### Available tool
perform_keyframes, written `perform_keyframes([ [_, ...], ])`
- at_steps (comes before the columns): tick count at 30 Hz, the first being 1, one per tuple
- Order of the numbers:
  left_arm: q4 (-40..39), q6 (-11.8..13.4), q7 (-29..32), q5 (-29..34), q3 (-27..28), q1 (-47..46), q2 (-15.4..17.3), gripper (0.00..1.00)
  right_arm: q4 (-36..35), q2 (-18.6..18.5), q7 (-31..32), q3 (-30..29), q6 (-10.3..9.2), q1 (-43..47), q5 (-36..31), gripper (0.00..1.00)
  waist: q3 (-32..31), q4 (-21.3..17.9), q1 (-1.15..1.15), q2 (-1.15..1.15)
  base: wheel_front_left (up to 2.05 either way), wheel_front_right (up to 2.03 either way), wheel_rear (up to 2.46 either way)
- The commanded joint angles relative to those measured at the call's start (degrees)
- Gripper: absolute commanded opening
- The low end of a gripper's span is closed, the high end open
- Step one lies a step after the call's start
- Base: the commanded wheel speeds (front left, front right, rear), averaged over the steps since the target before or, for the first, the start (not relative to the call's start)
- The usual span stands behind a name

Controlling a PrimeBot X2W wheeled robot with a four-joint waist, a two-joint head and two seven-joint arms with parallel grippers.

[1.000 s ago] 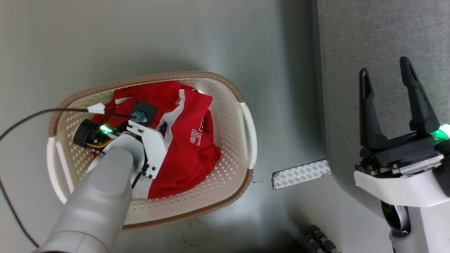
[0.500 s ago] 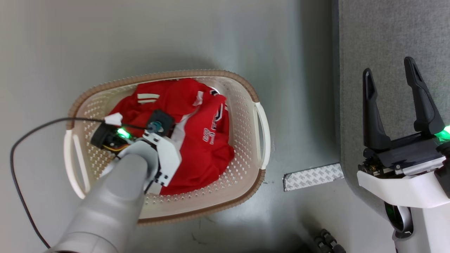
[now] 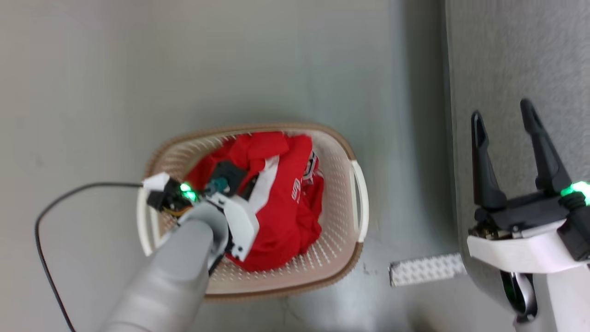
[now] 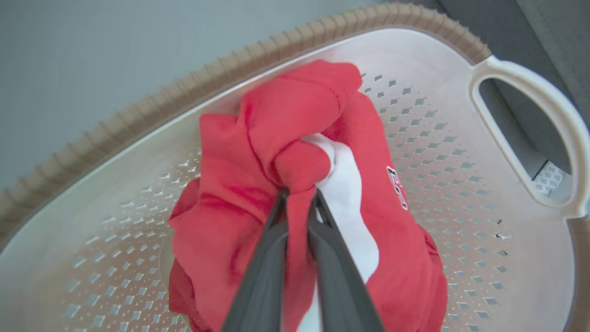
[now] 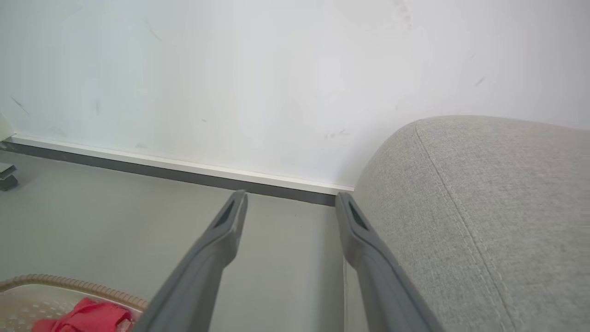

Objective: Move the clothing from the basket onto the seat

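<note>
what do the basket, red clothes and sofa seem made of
Oval cream basket: likely moulded plastic, smooth, faintly glossy, punched holes; brown ribbed rim. Bright red white-striped clothing: soft matte jersey-like fabric, bunching in folds. Large grey sofa: woven upholstery, matte, visible weave and stitched seam.
</note>
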Motion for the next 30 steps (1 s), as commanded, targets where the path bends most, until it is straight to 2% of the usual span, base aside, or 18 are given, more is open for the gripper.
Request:
perform_keyframes([
  [1, -0.69, -0.08, -0.42, -0.99, -0.19, 1.69, 0.06, 0.00, 0.63, 0.06, 0.03, -0.57, -0.12, 1.50, -0.18, 1.00, -4.72, 2.44, 0.00, 0.00, 0.00, 0.00, 0.00],
  [3, -4.17, -0.08, -0.39, -3.35, 0.00, 4.37, -0.05, 0.00, 1.94, 0.04, 0.03, -1.38, -0.12, 3.54, -0.51, 1.00, -9.32, 4.07, 0.00, 0.00, 0.00, 0.00, 0.00],
  [10, -13.01, 0.90, -0.36, -5.79, 2.27, 14.39, 0.49, 0.00, 4.97, -0.50, 0.03, -2.50, -0.13, 9.55, -0.50, 1.00, -20.62, 6.60, 0.00, 0.00, 0.00, 0.00, 0.00],
  [11, -13.01, 0.90, -0.36, -5.79, 2.27, 14.39, 0.49, 0.00, 4.97, -0.50, 0.03, -2.50, -0.13, 9.55, -0.50, 1.00, -20.62, 6.60, 0.00, 0.00, 0.00, 0.00, 0.00],
  [19, -21.78, 3.44, -0.38, -6.98, 4.76, 26.09, 0.76, 0.00, 7.22, -0.59, 0.03, -3.05, -0.12, 17.18, 0.57, 1.00, -32.35, 8.59, 0.00, 0.00, 0.00, 0.00, 0.00],
  [30, -31.03, 6.35, -0.38, -6.57, 7.78, 36.38, 2.21, 0.00, 9.59, -1.80, 0.04, -3.43, -0.12, 24.37, 1.16, 1.00, -43.01, 11.41, 0.00, 0.00, 0.00, 0.00, 0.00],
])
